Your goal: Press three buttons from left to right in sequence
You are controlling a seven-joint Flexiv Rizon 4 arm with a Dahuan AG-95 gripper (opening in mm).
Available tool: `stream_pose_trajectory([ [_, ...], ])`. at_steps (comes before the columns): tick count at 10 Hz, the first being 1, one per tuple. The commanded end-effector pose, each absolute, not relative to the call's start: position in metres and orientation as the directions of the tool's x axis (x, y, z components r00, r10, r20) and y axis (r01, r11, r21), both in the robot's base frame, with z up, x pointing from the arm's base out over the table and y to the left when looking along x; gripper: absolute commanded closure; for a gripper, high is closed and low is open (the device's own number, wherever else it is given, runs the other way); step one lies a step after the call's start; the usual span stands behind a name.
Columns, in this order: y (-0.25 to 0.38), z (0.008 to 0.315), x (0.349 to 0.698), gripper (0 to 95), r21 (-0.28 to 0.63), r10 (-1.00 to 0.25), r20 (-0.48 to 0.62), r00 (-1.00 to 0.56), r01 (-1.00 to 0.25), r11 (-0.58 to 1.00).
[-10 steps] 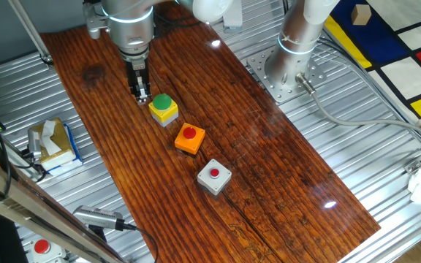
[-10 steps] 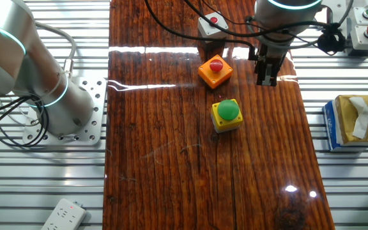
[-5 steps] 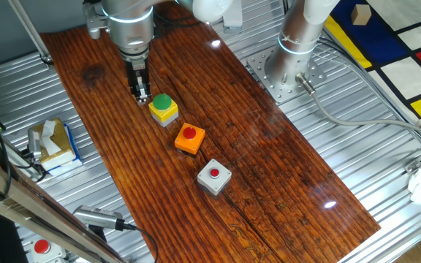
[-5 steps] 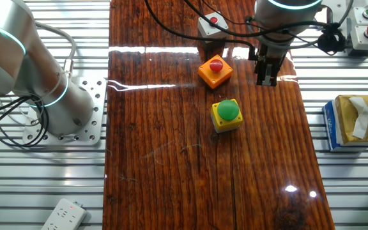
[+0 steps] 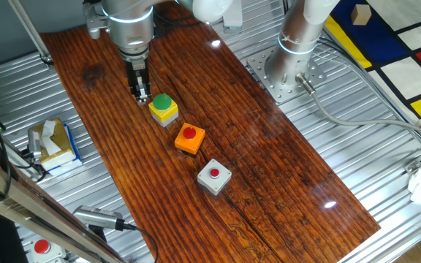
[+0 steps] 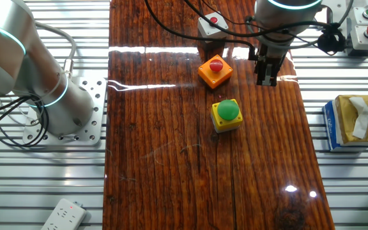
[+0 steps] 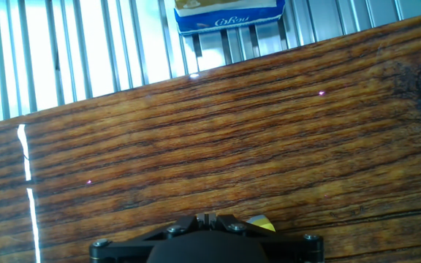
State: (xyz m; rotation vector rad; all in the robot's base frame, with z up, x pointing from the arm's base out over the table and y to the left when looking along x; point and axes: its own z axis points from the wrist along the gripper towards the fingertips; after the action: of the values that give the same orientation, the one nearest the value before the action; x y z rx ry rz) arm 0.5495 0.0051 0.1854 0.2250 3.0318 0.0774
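Your gripper (image 5: 142, 95) is hanging just beside the yellow box with green button (image 5: 164, 108), jaws closed, orange box with red button (image 5: 189, 138) and grey box with red button (image 5: 214, 177) lying in line on the wooden board (image 5: 269, 161), tissue box (image 6: 352, 123) sitting off the board.

Bright light from above is shining on the glossy wooden board (image 6: 171, 128), making small white glare spots and one long bright streak across it in the other fixed view. In the hand view the metal table (image 7: 71, 51) is burning out to almost white at the upper left. Both fixed views are staying sharp, and shadows are lying short and soft under the boxes.
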Motion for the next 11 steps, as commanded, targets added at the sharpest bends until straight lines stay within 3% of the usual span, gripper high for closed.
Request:
stream_pose_trajectory([
  [1,0.0051,0.1854,0.5495,95.0,0.058,0.149,-0.096,-0.984,0.144,0.988],
  [11,0.0044,0.1874,0.5412,95.0,0.057,0.113,-0.093,-0.989,0.108,0.993],
])
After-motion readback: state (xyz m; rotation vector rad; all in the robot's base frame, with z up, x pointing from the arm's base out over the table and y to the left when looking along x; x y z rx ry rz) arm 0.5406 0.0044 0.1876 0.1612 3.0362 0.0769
